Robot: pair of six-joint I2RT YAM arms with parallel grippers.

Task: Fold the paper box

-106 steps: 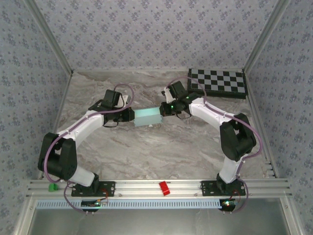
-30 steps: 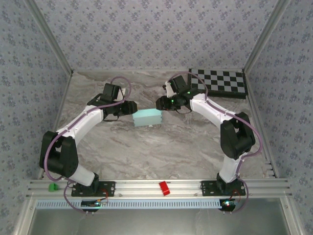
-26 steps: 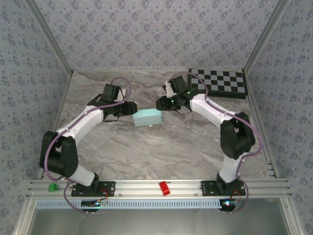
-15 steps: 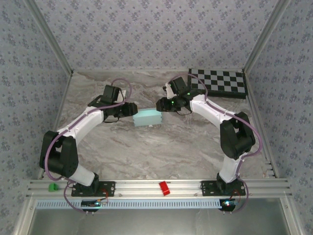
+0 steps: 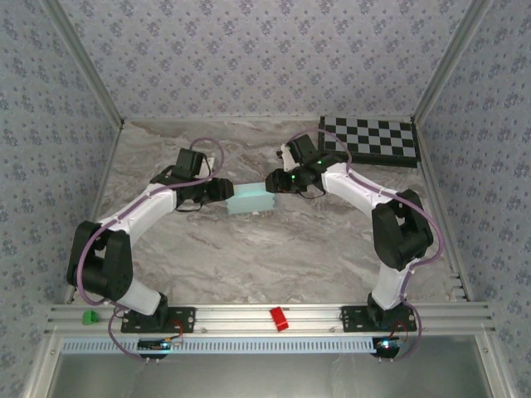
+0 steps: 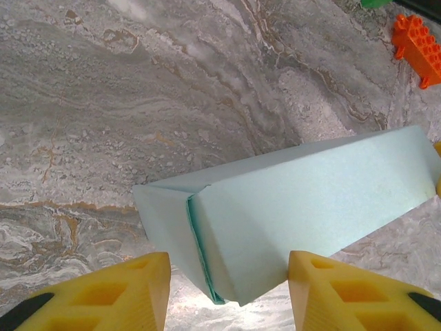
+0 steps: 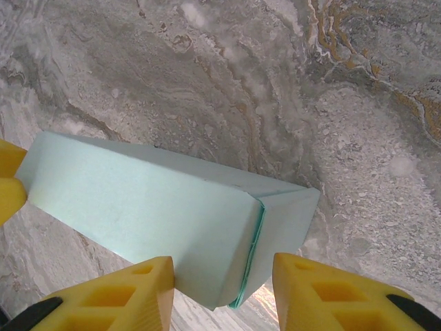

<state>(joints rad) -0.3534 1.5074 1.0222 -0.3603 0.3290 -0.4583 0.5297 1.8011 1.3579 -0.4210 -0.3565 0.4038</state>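
Two yellow-fingered grippers meet over one box from opposite ends. The left gripper (image 6: pixel 229 265) has its jaws partly apart, with the box's end between the fingers (image 6: pixel 103 293). A strip of table shows between one finger and the card, so nothing is pinched. Whether the other finger touches the card I cannot tell. The right gripper (image 7: pixel 224 269) stands the same way at the other end, jaws partly apart, with a gap beside one finger (image 7: pixel 331 289).

Between them the pale turquoise paper box (image 5: pixel 251 201) lies on its side, folded into a long rectangular shape. Both its end flaps are closed, and a darker seam line runs down each end (image 6: pixel 196 252).

It rests near the middle of the grey marble-patterned tabletop (image 5: pixel 274 257). A black-and-white checkerboard (image 5: pixel 369 139) lies well apart at the far right corner. An orange toy brick (image 6: pixel 417 49) sits on the table beyond the box in the left wrist view.
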